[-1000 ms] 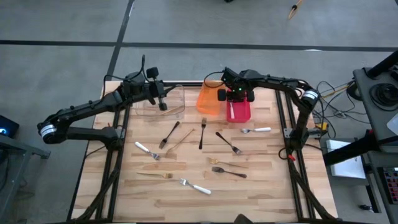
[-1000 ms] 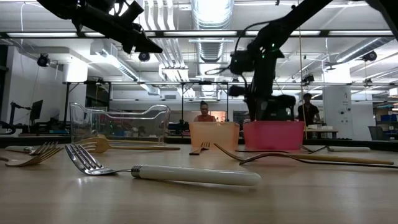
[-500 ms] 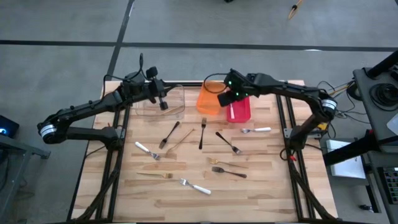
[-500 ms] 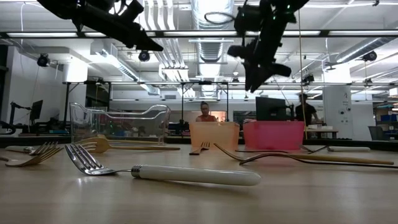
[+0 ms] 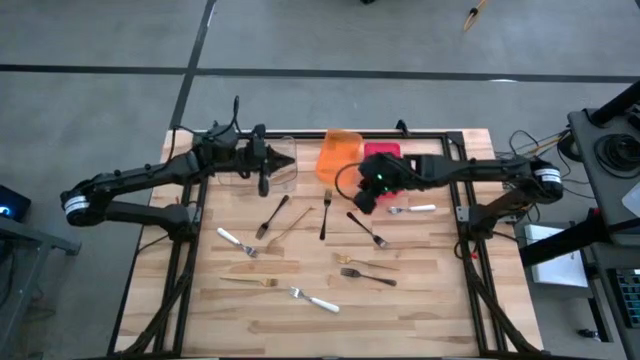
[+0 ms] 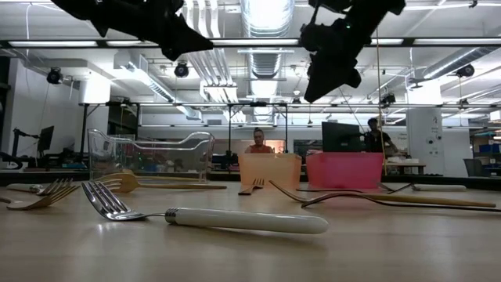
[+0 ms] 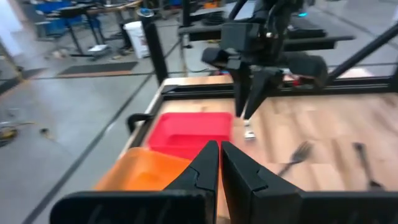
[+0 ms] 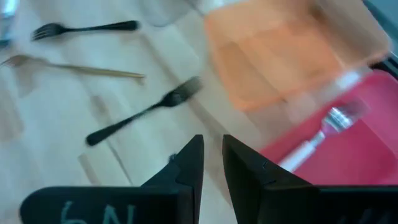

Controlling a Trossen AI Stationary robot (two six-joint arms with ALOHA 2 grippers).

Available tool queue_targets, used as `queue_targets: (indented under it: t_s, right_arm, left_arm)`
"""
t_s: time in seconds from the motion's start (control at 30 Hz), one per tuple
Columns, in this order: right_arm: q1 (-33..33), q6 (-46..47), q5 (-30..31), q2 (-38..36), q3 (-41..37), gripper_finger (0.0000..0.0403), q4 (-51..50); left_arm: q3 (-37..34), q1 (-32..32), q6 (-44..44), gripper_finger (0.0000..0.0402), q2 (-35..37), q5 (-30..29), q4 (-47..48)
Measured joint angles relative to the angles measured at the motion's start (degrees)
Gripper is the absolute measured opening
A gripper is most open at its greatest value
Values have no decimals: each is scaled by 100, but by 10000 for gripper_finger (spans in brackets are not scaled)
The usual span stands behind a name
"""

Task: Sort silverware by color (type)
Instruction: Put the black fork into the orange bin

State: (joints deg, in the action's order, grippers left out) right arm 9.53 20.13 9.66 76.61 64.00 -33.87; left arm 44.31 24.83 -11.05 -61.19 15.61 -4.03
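Observation:
Several slim forks lie flat on the wooden table: black ones (image 5: 272,215) (image 5: 325,213) (image 5: 368,229) (image 5: 368,276), gold ones (image 5: 292,226) (image 5: 250,281), and silver ones with white handles (image 5: 412,209) (image 5: 237,243) (image 5: 314,300). One more white-handled fork (image 8: 323,134) lies in the red bin (image 5: 383,152). My right gripper (image 5: 358,203) hangs high above the table, just near of the orange bin (image 5: 338,155). It is empty, with a narrow gap between its fingers (image 8: 211,152). My left gripper (image 5: 264,183) is shut and empty (image 7: 219,163), high by the clear bin (image 5: 280,165).
The clear bin (image 6: 149,153), the orange bin (image 6: 270,170) and the red bin (image 6: 344,170) stand in a row at the table's far edge. The black frame posts run along the table's left and right sides. People show in the room beyond the table.
My right gripper has risen out of the red bin and swung toward the table's near edge and left. It now hangs over the table just near of the orange bin. My left gripper has gone a little toward the near edge.

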Motion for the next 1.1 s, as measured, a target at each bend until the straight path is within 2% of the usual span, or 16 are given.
queue_targets:
  t_s: [0.2, 0.37, 0.53, 0.83, 1.1]
  right_arm:
    - [-336, -738, -79, -606, -1045, 43, 1264]
    - [-408, -1140, -77, -1104, -1654, 43, 1982]
    - [-402, -1614, -202, -1607, -2023, 43, 2440]
    - [-403, -2078, -1389, -2439, -2044, 43, 2456]
    - [-403, -2294, -1467, -2978, -2403, 43, 2693]
  left_arm:
    - [0, -564, 244, 0, -6, -1, -188]
    - [-2, -963, 634, 0, -105, -4, -936]
    - [3, -1170, 702, 0, -491, -2, -1609]
    - [780, -1301, 1005, 0, -1873, -8, -1623]
    - [1743, -1639, 533, 0, -3074, -102, -903]
